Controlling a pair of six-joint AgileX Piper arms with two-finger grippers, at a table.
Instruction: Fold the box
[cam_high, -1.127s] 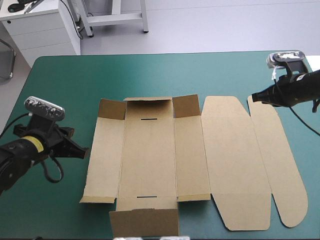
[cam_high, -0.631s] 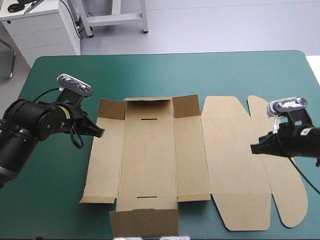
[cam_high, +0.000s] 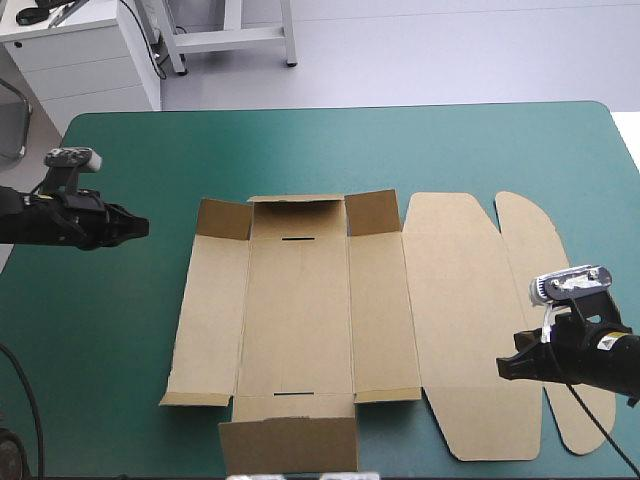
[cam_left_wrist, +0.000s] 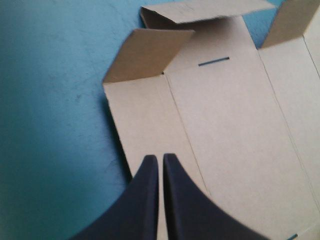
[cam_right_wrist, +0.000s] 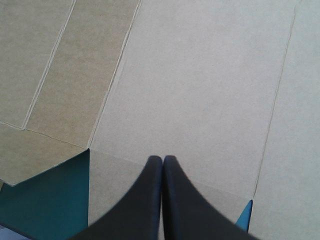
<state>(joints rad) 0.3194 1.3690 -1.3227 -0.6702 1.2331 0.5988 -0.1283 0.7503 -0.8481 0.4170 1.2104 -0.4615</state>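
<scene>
Both pinched closed and empty, the left gripper (cam_high: 140, 228) hangs beside the mostly flat brown box (cam_high: 300, 320) and the right gripper (cam_high: 505, 368) over its lid panel, seemingly placed to push panels up.

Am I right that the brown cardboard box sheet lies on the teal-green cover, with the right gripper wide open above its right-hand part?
Not quite: the right gripper is shut, meeting in one pointed arch, as the right wrist view shows. Otherwise yes: the brown cardboard box sheet lies on the teal-green cover, that gripper above its right-hand part.
</scene>
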